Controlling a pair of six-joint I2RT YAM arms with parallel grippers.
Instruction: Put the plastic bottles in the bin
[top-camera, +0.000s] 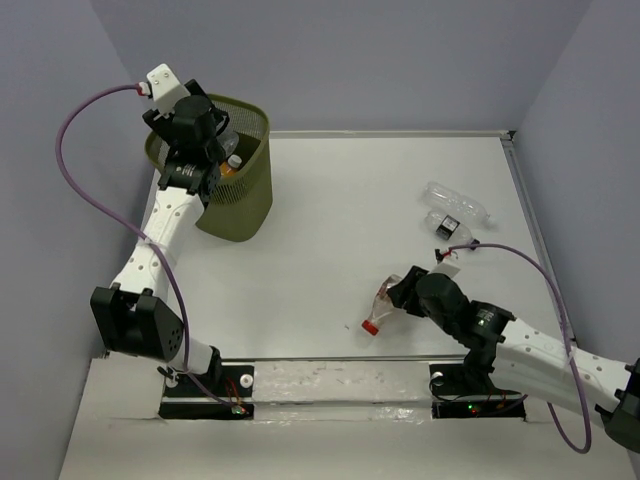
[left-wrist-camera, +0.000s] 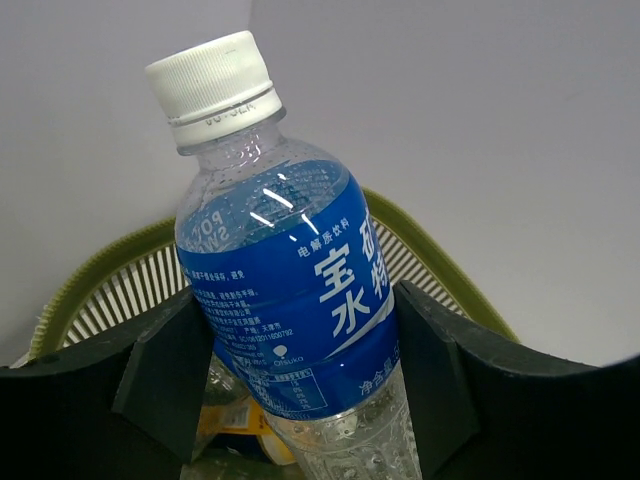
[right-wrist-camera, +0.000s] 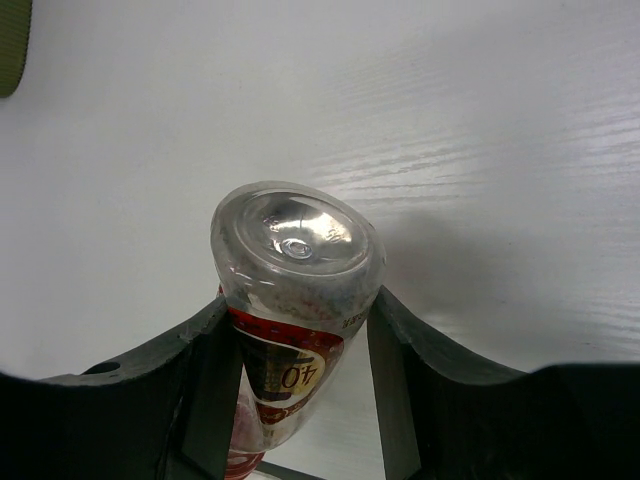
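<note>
Left end effector (left-wrist-camera: 290, 380) opening around blue-labelled bottle (left-wrist-camera: 280, 270), cap up, over olive mesh bin (top-camera: 245, 190) at far left of tabletop (top-camera: 330, 220). Centre well inside rim while letting go. Right end effector (right-wrist-camera: 295, 390) gripping red-capped bottle (right-wrist-camera: 295, 250), front right.

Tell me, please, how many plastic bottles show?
5: blue-label bottle in left gripper, red-cap bottle in right gripper, two bottles on table, one in bin, maybe more hidden.

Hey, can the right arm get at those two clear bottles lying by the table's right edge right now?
Probably not yet. The table up to the clear bottles looks free, but the right end effector is shut on the red-capped bottle, so it would need to release that first.
</note>
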